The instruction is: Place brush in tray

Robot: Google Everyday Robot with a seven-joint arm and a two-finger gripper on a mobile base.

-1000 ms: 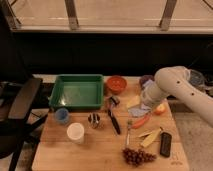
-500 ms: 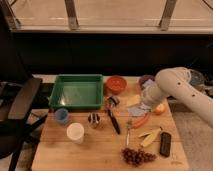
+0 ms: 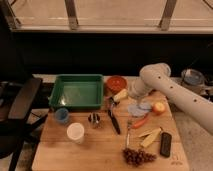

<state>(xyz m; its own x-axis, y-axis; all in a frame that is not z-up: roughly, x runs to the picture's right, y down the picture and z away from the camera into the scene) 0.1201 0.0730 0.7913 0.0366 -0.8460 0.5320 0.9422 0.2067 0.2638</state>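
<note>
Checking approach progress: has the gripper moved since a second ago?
Yes. The gripper has shifted left, closer to the orange bowl and the brush.

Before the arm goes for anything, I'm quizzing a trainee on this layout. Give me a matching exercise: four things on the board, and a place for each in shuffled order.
Things:
1. brush
2. tray
3. grapes
4. orange bowl

Places:
A. back of the board, just right of the tray
B. front edge of the board
C. middle of the board, outside the tray
D. back left of the board

Pairs: 1-C, 2-D, 3-B, 4-A.

The gripper hangs beside the orange bowl, near the brush's head end.
</note>
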